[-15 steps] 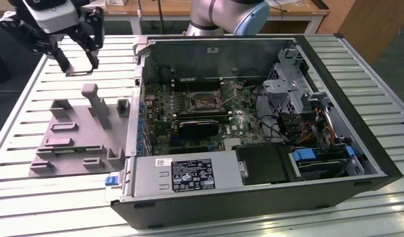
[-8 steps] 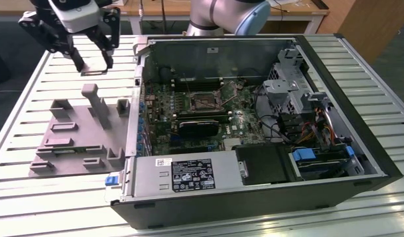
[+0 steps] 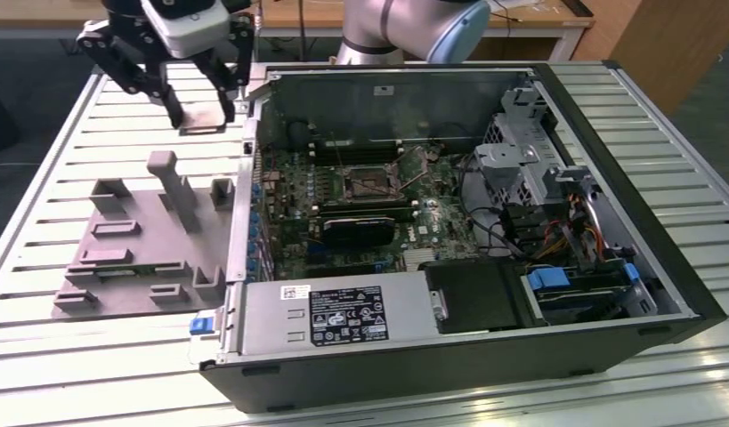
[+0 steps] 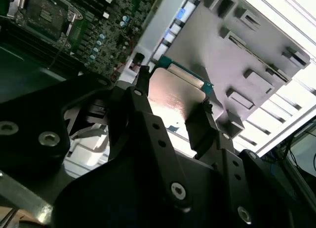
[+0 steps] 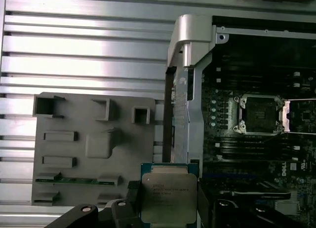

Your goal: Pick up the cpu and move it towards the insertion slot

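First wrist view: end effector (image 5: pixel 168 202) pinching the cpu (image 5: pixel 169 193) by two opposite edges, shiny top left bare, likely to keep it flat for seating. Hanging above the tabletop (image 5: pixel 74 50) near the grey fixture (image 5: pixel 94 149), outside the case wall (image 5: pixel 183 90), well apart from the insertion slot (image 5: pixel 260 114).

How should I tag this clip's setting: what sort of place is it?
Probably a robotics lab bench: an open computer case lies on a slatted metal table beside a grey fixture, and the gripper holds the cpu.
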Controlling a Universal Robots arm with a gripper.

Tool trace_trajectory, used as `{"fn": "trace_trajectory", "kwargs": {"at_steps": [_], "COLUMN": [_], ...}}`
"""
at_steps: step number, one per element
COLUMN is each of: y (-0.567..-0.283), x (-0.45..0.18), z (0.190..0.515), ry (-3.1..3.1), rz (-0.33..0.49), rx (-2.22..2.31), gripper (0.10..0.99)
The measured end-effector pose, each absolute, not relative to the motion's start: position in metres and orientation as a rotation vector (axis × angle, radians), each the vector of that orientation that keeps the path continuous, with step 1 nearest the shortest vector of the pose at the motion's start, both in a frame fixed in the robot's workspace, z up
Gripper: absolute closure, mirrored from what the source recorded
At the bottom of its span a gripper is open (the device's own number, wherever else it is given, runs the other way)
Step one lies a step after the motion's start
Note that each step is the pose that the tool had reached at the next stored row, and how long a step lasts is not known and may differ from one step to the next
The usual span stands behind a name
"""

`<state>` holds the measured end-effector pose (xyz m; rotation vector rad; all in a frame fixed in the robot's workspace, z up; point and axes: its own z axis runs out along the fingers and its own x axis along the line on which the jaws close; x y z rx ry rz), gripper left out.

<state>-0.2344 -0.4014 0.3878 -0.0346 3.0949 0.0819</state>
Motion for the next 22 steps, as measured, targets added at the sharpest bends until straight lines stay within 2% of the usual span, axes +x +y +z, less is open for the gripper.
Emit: {"fn": "trace_trajectory", "kwargs": {"at_steps": [22], "y": [-0.401], "x": [-0.148], "z": [0.387], "ry": [3.113], "rz": [0.083], "rx": [-0.034], "gripper": [0.545]}}
